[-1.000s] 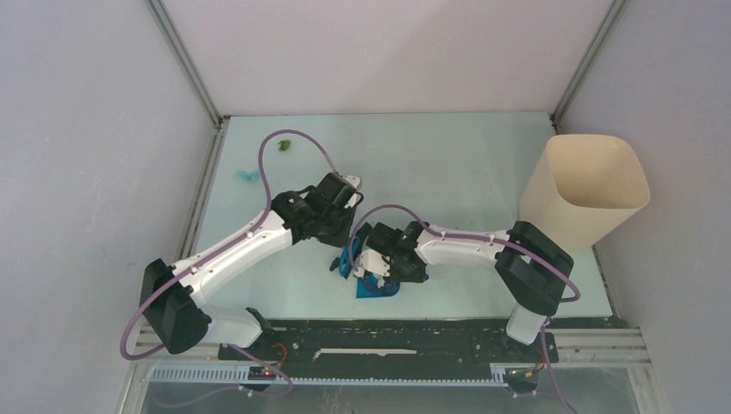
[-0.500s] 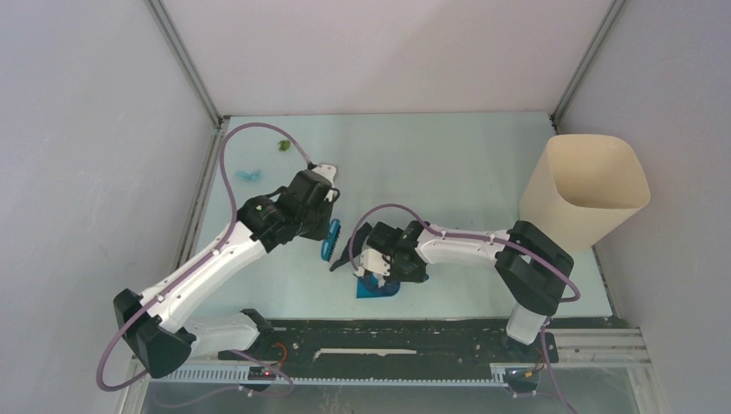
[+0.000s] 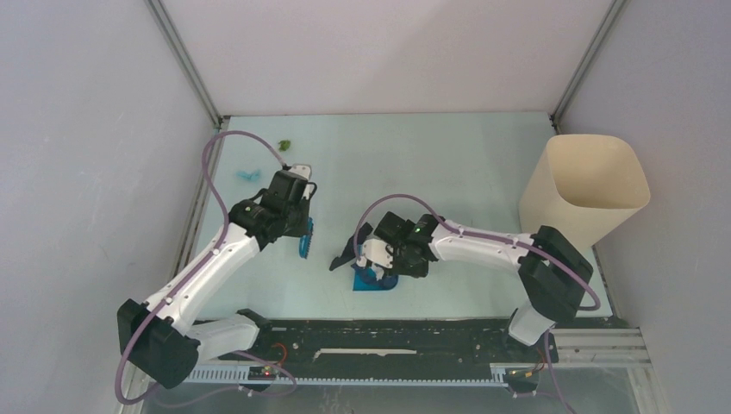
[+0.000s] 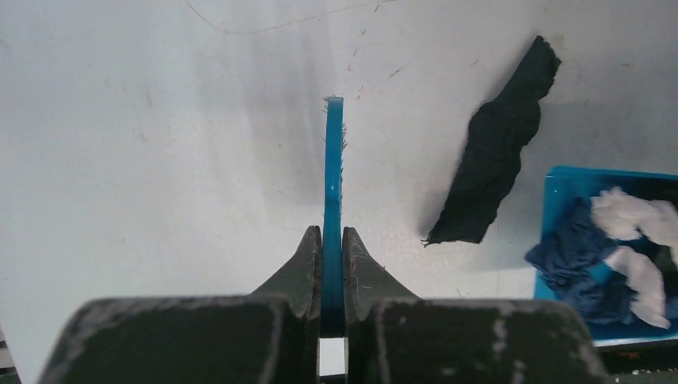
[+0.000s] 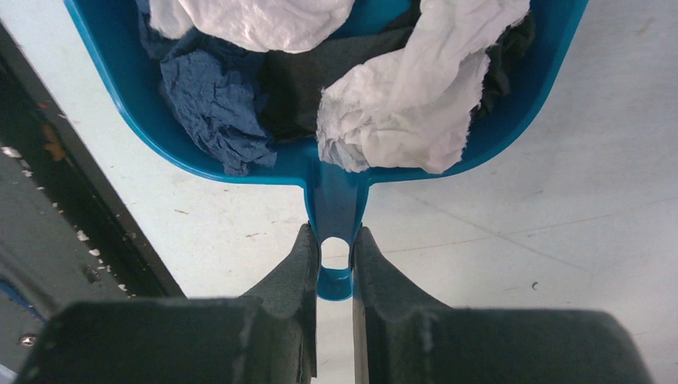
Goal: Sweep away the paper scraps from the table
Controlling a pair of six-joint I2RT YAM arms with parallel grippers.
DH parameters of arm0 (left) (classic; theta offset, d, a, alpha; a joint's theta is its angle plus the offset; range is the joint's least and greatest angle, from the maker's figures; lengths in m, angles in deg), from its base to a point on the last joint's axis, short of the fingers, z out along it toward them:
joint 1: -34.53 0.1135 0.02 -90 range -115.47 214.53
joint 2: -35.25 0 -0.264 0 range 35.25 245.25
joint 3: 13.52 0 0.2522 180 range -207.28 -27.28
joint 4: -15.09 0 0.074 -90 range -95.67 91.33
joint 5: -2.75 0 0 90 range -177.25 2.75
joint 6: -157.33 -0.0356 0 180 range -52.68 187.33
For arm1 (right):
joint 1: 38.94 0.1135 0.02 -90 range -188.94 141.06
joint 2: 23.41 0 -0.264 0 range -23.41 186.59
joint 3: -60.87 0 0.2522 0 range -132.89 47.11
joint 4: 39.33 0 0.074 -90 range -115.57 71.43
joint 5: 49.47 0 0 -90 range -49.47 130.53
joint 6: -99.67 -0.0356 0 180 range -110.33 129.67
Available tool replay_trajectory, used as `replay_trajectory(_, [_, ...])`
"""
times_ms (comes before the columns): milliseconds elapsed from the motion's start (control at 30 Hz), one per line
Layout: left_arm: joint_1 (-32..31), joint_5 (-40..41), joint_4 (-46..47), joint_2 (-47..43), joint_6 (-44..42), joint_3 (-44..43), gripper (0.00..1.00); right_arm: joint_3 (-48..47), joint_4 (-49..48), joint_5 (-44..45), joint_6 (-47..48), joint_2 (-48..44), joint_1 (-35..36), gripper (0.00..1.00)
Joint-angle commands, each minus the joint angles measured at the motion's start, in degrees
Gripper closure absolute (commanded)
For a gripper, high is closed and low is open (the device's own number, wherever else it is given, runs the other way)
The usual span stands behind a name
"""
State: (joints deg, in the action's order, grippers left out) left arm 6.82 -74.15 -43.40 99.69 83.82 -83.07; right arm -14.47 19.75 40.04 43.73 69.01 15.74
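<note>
My left gripper [image 3: 298,222] [image 4: 332,237] is shut on the blue hand brush [image 3: 303,238] [image 4: 333,172], held edge-on well above the table [image 3: 457,164]. To its right a long dark paper scrap [image 3: 343,255] [image 4: 497,148] lies flat beside the blue dustpan [image 3: 373,284] [image 4: 558,186]. My right gripper [image 3: 380,264] [image 5: 334,240] is shut on the dustpan's handle [image 5: 334,200]. Inside the pan lie white paper scraps [image 5: 404,104], a navy one [image 5: 216,104] and dark ones. A green scrap [image 3: 283,145] and a blue scrap [image 3: 248,175] rest at the far left of the table.
A tall cream bin [image 3: 586,190] stands at the table's right edge. Metal rails [image 3: 207,190] run along the left side, and a black base rail [image 3: 388,332] crosses the near edge, close in front of the dustpan.
My left arm has carried the brush leftward, away from the dustpan, uncovering the dark scrap beside it. The right arm and dustpan shifted only slightly.
</note>
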Motion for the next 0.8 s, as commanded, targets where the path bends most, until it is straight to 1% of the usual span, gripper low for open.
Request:
replay_trajectory(0, [1.51,-0.59,7.27,-2.50,-1.06,3.52,1.00,-0.16,-1.68,-3.49,-0.95,-4.13,-1.45,0.93])
replay_trajectory(100, [2.11,-0.65,10.38,-4.14,-0.90,5.87,1.00,-0.16,-2.01,-2.68,-0.47,-5.14,-1.86,0.93])
replay_trajectory(200, [2.28,-1.16,15.17,-8.03,-0.71,9.22,1.00,-0.12,-3.01,-3.57,-0.35,-6.66,-3.15,0.93])
replay_trajectory(300, [2.96,0.76,15.78,-9.77,-1.26,9.68,1.00,-1.17,-2.58,-4.52,-0.45,-6.65,-4.23,0.94])
replay_trajectory(400, [3.79,-0.08,15.87,-9.60,-1.35,9.82,1.00,-2.42,-2.88,-5.70,-0.53,-7.26,-6.08,0.93])
replay_trajectory(533, [3.96,-0.28,15.58,-8.91,-1.37,9.68,1.00,-5.08,-0.08,-6.02,-0.58,-5.70,-7.22,0.93])
replay_trajectory(767, [3.92,-0.72,15.52,-9.75,-1.38,10.07,1.00,-8.40,2.85,-5.84,-0.15,-8.27,-10.12,0.93])
